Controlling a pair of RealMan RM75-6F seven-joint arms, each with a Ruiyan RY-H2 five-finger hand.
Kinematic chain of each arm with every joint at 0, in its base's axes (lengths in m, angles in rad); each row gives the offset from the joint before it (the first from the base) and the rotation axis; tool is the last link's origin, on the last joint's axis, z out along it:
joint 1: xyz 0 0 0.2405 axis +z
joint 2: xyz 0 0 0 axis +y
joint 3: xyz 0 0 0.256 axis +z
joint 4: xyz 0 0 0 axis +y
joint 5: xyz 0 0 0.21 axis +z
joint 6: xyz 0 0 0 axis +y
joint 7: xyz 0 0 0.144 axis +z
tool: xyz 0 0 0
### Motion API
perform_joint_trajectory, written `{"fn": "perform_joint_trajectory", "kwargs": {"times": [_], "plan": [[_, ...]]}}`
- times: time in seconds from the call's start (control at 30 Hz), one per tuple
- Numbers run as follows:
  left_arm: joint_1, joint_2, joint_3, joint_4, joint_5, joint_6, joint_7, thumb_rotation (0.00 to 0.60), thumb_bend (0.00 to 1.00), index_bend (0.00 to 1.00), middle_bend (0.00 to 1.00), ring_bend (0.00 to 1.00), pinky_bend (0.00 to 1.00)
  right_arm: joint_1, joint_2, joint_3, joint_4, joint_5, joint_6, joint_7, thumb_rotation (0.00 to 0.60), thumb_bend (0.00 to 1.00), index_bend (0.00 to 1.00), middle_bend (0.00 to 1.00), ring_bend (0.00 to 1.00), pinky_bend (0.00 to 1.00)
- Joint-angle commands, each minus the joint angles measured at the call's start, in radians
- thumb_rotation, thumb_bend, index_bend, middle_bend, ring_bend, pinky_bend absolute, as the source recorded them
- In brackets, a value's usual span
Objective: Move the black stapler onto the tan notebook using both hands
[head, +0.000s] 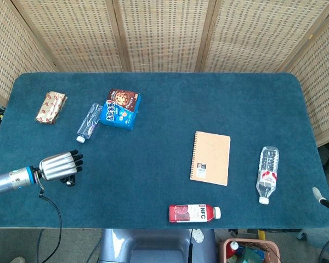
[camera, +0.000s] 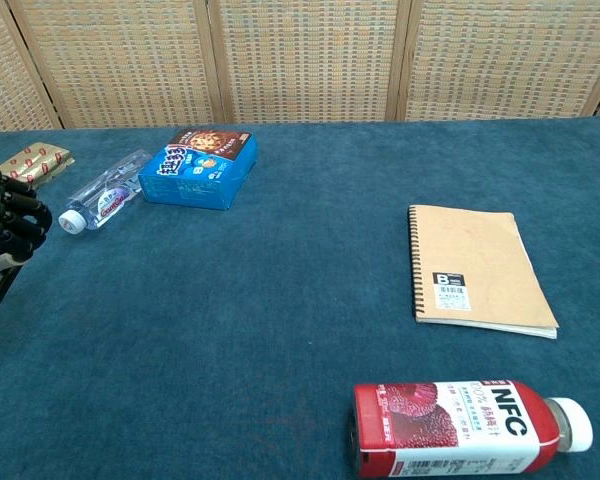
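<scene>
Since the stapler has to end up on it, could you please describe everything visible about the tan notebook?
The tan notebook is a plain kraft-coloured, cardboard-looking pad with a dark spiral binding down its left edge and a small black-and-white label near its bottom left. It lies flat and closed on the blue table, right of centre, slightly rotated. Nothing rests on it or touches it; the red juice bottle lies apart, nearer the front edge.
</scene>
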Motion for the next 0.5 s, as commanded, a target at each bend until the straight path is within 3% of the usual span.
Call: {"fn": "perform_joint_trajectory", "kwargs": {"times": [0.03,0.27,0.5], "plan": [[-0.061,-0.015,-0.007,-0.013,-0.01,0.019,0.015,0.6,0.24,0.69,0.54,0.35,0.43,-0.001,0.002,0.003,0.002,0.007,-0.004,0.007,0.6,0.16,0.05,0.0,0.0,0.0],[-0.231,-0.099,-0.033,-0.056,-0.036,-0.075,0.047,0.6,0.24,0.69,0.54,0.35,0.43,-0.001,0.012,0.008,0.005,0.015,-0.014,0.035,0.6,0.16,0.05,0.0,0.0,0.0],[-0.409,-0.247,-0.043,-0.067,-0.038,-0.264,0.098,0.6,0.24,0.69,0.54,0.35,0.43,-0.003,0.034,0.004,0.001,0.024,-0.051,0.1,0.6,0.16,0.05,0.0,0.0,0.0]]}}
